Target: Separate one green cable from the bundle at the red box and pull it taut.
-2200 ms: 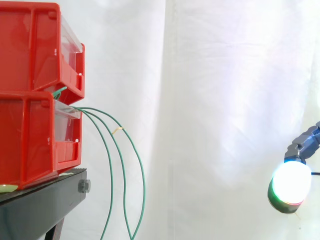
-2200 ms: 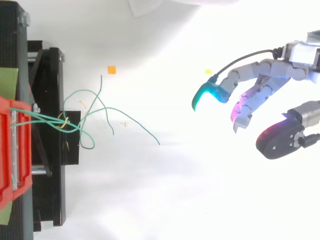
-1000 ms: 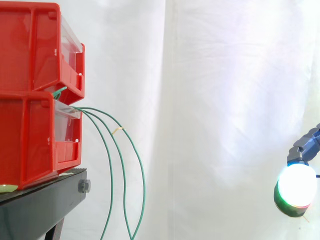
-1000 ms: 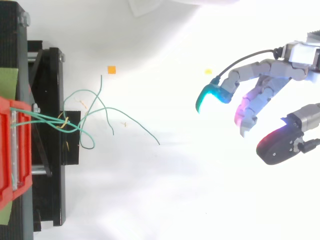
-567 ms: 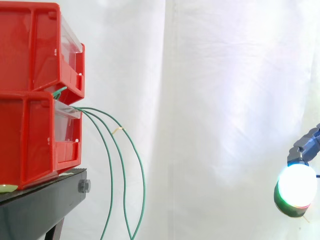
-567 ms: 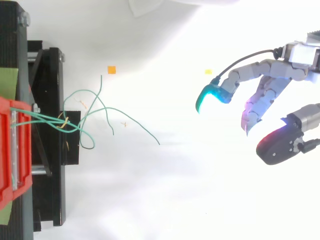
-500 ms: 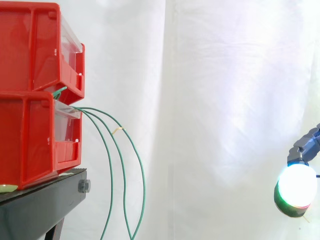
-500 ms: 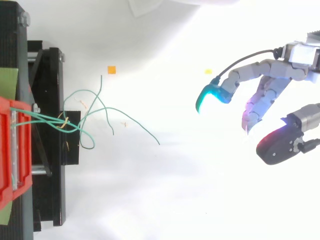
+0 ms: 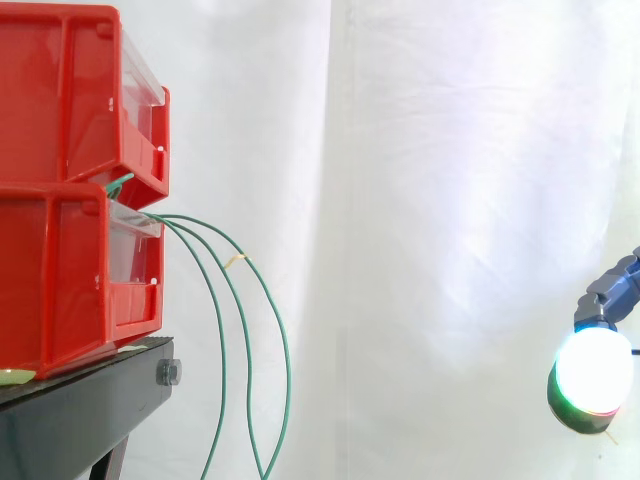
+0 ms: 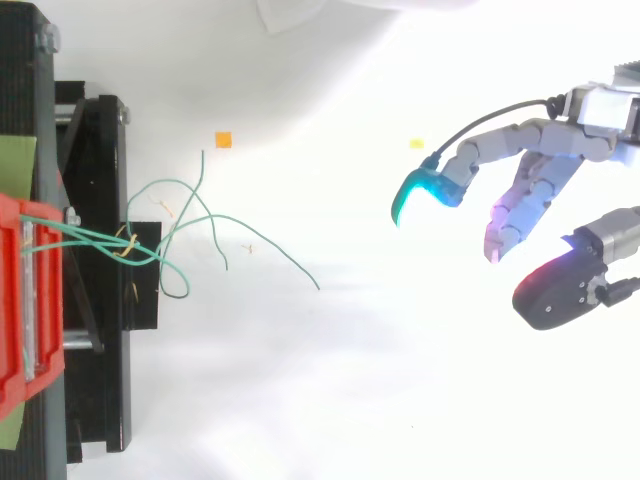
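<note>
Several green cables [image 9: 245, 310] come out of the gap between the two stacked red boxes [image 9: 70, 190] and hang down in loops beside the black stand [image 9: 90, 410]. From above the green cables [image 10: 190, 235] fan out from the box front [image 10: 30, 290], with loose ends pointing right. My hand [image 10: 530, 200] hovers far to the right of them, fingers relaxed and spread, holding nothing. One glowing fingertip [image 9: 592, 372] shows at the right edge of the side view, low and well clear of the cables.
A white curtain [image 9: 440, 200] hangs behind the work. A small orange marker [image 10: 223, 140] and a yellow one [image 10: 416, 144] lie on the white floor. A wide gap lies between the cables and my hand.
My hand has drifted slightly right and lower over the last two seconds, and its middle fingers have shifted a little. The cables hang as before.
</note>
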Motion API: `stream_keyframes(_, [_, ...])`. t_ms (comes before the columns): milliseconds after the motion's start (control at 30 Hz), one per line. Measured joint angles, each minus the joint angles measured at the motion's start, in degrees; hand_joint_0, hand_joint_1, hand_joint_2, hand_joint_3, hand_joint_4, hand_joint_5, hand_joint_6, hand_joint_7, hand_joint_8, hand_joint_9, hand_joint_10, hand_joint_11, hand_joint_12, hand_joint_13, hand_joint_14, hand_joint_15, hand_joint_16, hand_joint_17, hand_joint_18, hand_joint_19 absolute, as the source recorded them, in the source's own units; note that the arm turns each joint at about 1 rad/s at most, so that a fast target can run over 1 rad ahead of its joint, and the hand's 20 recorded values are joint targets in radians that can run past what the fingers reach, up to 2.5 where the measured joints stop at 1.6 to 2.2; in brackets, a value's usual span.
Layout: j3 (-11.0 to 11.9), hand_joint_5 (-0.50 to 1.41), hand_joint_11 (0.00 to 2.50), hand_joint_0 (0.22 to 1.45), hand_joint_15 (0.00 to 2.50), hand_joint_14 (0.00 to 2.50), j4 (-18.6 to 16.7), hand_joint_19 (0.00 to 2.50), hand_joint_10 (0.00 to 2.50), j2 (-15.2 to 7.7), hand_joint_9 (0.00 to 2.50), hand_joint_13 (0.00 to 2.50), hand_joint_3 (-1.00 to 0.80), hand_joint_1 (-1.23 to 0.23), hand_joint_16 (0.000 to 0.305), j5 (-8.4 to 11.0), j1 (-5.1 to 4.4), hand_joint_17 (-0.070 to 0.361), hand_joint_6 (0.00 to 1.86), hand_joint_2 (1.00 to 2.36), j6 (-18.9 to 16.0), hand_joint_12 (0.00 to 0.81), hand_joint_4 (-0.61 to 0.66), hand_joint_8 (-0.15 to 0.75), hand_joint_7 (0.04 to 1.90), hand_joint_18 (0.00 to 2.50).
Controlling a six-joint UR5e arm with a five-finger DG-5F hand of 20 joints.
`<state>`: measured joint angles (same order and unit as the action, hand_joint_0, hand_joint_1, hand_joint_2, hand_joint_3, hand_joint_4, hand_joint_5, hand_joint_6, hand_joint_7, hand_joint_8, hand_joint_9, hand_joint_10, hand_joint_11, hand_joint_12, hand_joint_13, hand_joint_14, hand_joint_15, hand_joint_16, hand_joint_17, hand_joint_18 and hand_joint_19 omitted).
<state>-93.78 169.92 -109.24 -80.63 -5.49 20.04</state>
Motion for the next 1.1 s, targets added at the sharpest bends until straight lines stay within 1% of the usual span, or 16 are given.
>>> stream_keyframes(367, [0.0, -0.14, 0.64, 0.48, 0.60, 0.02, 0.0, 0.66, 0.02, 0.0, 1.10, 0.93, -0.50, -0.44, 0.054, 0.01, 0.01, 0.121, 0.50, 1.00, 0.0, 0.381, 0.30, 0.301, 0.73, 0.85])
stream_keyframes(633, [0.0, -0.13, 0.67, 0.48, 0.61, 0.02, 0.0, 0.67, 0.02, 0.0, 1.17, 0.96, -0.50, -0.42, 0.051, -0.01, 0.02, 0.116, 0.50, 1.00, 0.0, 0.374, 0.29, 0.299, 0.74, 0.85])
stream_keyframes(767, [0.0, -0.14, 0.67, 0.49, 0.61, 0.02, 0.0, 0.68, 0.02, 0.0, 1.15, 0.95, -0.50, -0.39, 0.051, 0.00, 0.02, 0.114, 0.50, 1.00, 0.0, 0.368, 0.27, 0.297, 0.73, 0.82])
stream_keyframes(1000, [0.0, -0.15, 0.64, 0.49, 0.61, 0.02, 0.0, 0.69, 0.02, 0.0, 1.10, 0.94, -0.50, -0.39, 0.050, -0.01, 0.00, 0.113, 0.50, 1.00, 0.0, 0.364, 0.26, 0.285, 0.72, 0.81])
stream_keyframes(1100, [0.0, -0.15, 0.63, 0.49, 0.60, 0.02, 0.0, 0.70, 0.02, 0.0, 1.07, 0.93, -0.50, -0.36, 0.051, 0.01, -0.01, 0.115, 0.50, 1.00, 0.0, 0.366, 0.25, 0.285, 0.72, 0.81])
